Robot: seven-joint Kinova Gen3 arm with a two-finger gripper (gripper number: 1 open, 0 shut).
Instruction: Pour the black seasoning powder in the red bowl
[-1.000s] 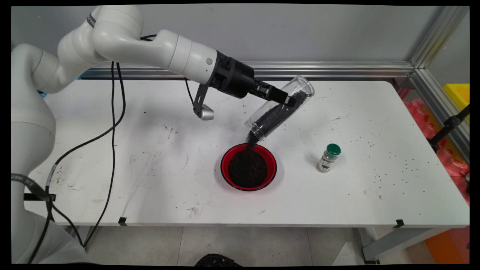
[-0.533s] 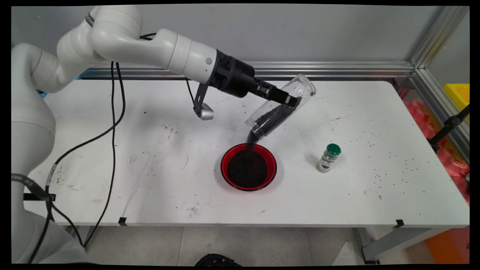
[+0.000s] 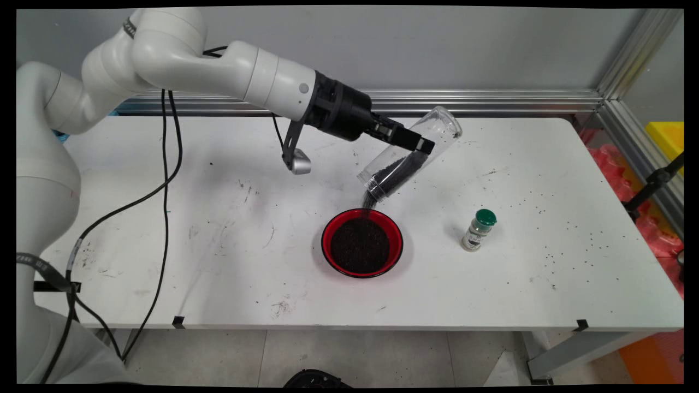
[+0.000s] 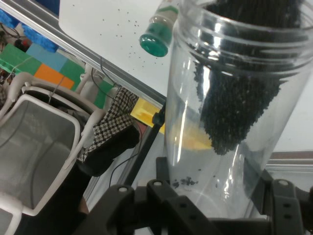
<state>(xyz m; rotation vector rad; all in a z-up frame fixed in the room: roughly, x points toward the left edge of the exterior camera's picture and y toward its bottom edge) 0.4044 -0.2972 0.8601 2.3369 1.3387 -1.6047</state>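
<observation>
My gripper [image 3: 423, 143] is shut on a clear plastic jar [image 3: 410, 158], held tilted with its open mouth down and to the left. Small black grains [image 3: 401, 166] lie along the jar's lower side and stream from the mouth into a red bowl [image 3: 362, 243] right below, which is nearly full of the same grains. In the hand view the jar [image 4: 230, 112] fills the right half, grains [image 4: 239, 103] sliding toward its mouth, with the gripper's linkage around its base.
A small spice shaker with a green cap [image 3: 479, 230] stands right of the bowl; its cap [image 4: 155, 40] shows in the hand view too. Loose black grains [image 3: 573, 245] dot the table's right side. Black cables [image 3: 164, 180] hang at the left.
The jar has tipped a little steeper and holds fewer grains. The heap in the red bowl has grown. The arm has scarcely shifted.
</observation>
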